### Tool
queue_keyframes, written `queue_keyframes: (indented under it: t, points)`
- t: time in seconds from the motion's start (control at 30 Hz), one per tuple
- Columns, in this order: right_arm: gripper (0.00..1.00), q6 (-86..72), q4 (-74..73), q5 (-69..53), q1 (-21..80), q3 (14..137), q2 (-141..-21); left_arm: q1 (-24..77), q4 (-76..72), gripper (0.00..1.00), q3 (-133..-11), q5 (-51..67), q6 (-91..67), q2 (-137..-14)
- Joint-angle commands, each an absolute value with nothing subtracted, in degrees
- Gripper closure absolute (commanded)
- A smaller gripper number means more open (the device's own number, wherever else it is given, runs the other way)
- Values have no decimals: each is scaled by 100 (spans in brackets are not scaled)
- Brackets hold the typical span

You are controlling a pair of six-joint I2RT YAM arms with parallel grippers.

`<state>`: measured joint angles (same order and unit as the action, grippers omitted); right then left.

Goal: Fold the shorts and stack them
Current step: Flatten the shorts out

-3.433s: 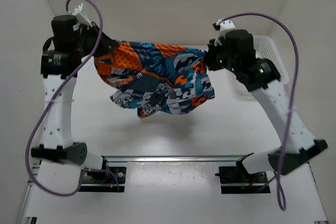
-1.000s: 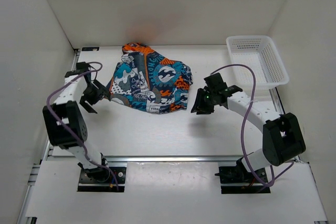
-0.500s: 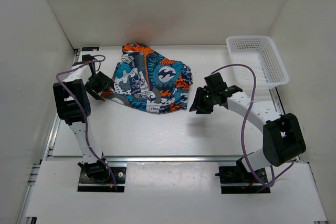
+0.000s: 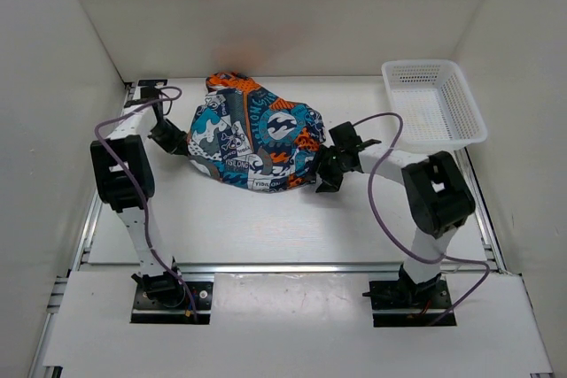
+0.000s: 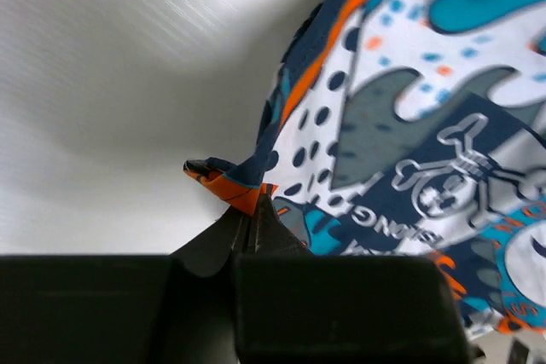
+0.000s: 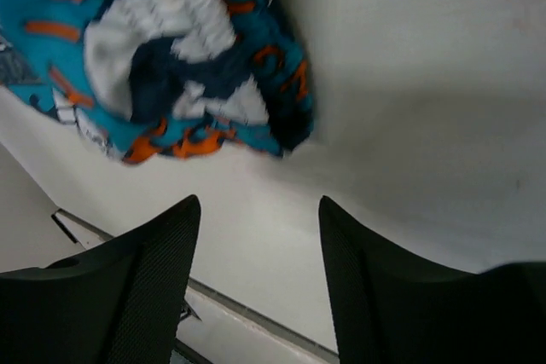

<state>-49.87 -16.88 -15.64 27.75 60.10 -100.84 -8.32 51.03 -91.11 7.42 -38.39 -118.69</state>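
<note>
- Top view: looking down on the shorts [image 4: 252, 143] lying bunched on the tabletop [image 4: 266, 219], toward its far edge and left of centre, well apart from the white mesh basket [image 4: 416, 64] in the far right corner. Flanking the cloth, the left gripper [image 4: 174, 142] at its left edge and the right gripper [image 4: 326, 170] at its right edge.
- Left wrist view: pinching an orange-trimmed corner of the shorts [image 5: 226, 181] in the closed tips of the left gripper [image 5: 252, 221], low over the tabletop.
- Right wrist view: holding the right gripper [image 6: 260, 236] with jaws parted and empty, just short of the shorts [image 6: 188, 57].
- Judging the step: taking hold of both sides before spreading the cloth to fold. Next, probably closing the right jaws on the near hem, then lifting evenly.
</note>
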Motion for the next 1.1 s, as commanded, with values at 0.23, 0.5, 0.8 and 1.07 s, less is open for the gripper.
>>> queue_keyframes:
  t: [0.23,0.5,0.8,1.07]
  points:
    - [51,-5317,-1477,-618,2927,7057,-11074,-782,5308,90,-9053,984,-3656,-11004]
    - [100,-4694,-2267,8,2611,8225,-10969,-782,5835,90,-10246,984,-3472,-11073]
    - [100,-3455,-3724,-263,2004,10003,-10118,-782,6636,90,-11805,1345,-3297,-10909]
    - [100,-3585,-3376,26,2206,6284,-8544,-466,5488,67,-8134,1229,-3234,-9643]
